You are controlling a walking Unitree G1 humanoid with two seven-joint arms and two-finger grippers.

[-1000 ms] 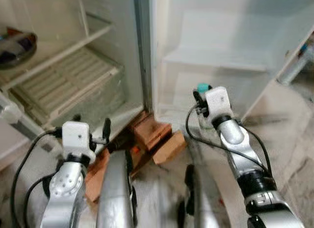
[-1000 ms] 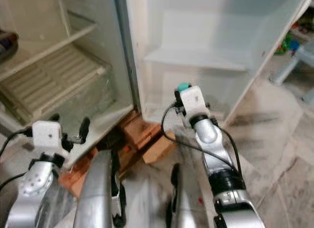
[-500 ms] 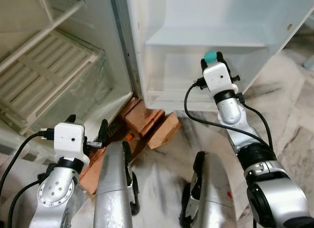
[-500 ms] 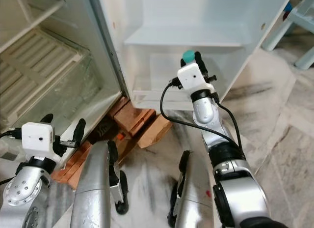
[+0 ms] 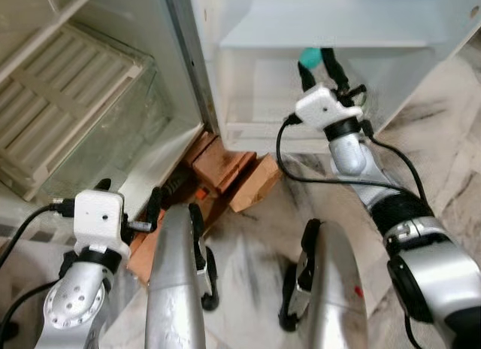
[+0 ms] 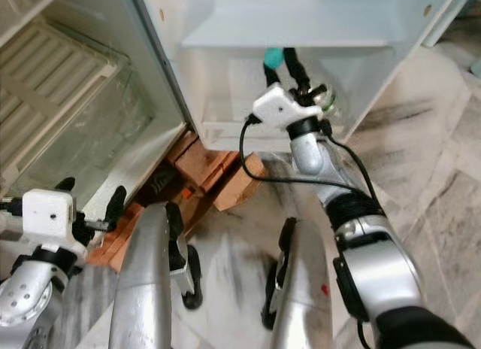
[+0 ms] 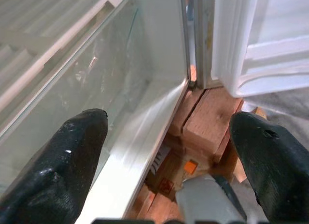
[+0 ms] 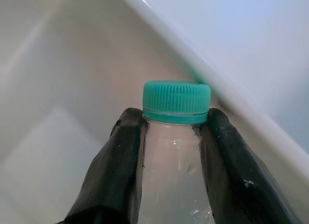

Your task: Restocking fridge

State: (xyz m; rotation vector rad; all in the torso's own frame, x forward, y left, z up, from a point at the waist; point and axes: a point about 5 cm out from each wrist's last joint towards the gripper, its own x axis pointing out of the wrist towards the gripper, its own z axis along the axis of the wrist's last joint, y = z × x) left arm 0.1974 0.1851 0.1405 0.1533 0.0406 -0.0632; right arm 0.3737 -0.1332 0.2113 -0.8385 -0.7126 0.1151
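R gripper [image 8: 176,151] clamped on a clear bottle [image 8: 175,161] w/ teal cap [image 8: 176,101], one black finger [image 8: 116,171] each side of the neck just under the cap. Bottle's long axis runs along the fingers, cap end leading, away from the wrist; in the head views the cap [image 5: 309,58] points up and toward the inside of the open fridge door [image 5: 338,18], sitting at the front edge of the door shelf [image 5: 323,39], above the lower door bin [image 5: 263,101]. Bottle body mostly hidden behind the white wrist camera block [image 5: 322,108] in those views; can't tell if the cap touches the shelf lip. R arm [image 5: 391,206] reaches fwd and up from the robot's right side. L gripper [image 7: 164,156] low near the fridge base, fingers wide apart, holding nothing, aimed at the bottom corner of the cabinet where the glass-fronted crisper drawer [image 7: 87,89] meets the door hinge side. Under that corner, bricks [image 5: 225,172] and wood blocks [image 5: 259,185] propping the fridge, lying on the marbled floor [image 5: 248,251]. Ribbed white shelf [image 5: 52,101] over the crisper, inside the fridge body [image 5: 180,78] at left. Robot's two silver legs [image 5: 174,289] at the bottom of the head views
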